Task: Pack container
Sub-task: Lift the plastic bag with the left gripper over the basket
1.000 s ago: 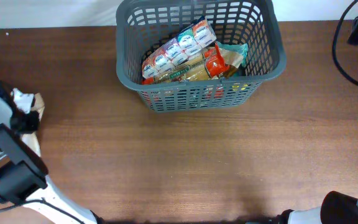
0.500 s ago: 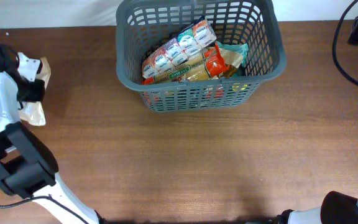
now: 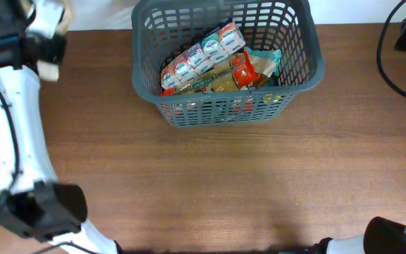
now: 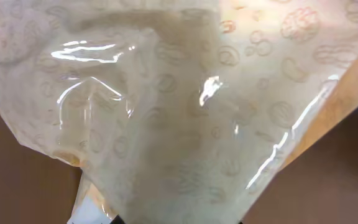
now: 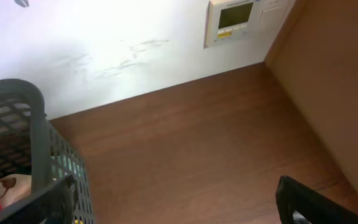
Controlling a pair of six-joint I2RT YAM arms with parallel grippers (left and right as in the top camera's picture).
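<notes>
Several packets [image 3: 203, 60] lie in the container [image 3: 210, 113] while our left gripper [image 3: 46, 49], upper left, clamps another pale packet [image 4: 166, 124] we must pack.

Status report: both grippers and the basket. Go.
Left gripper shut on pale printed plastic packet, left of dark grey slotted plastic basket. Right gripper open, empty. Basket holds food packets. Nothing between.
</notes>
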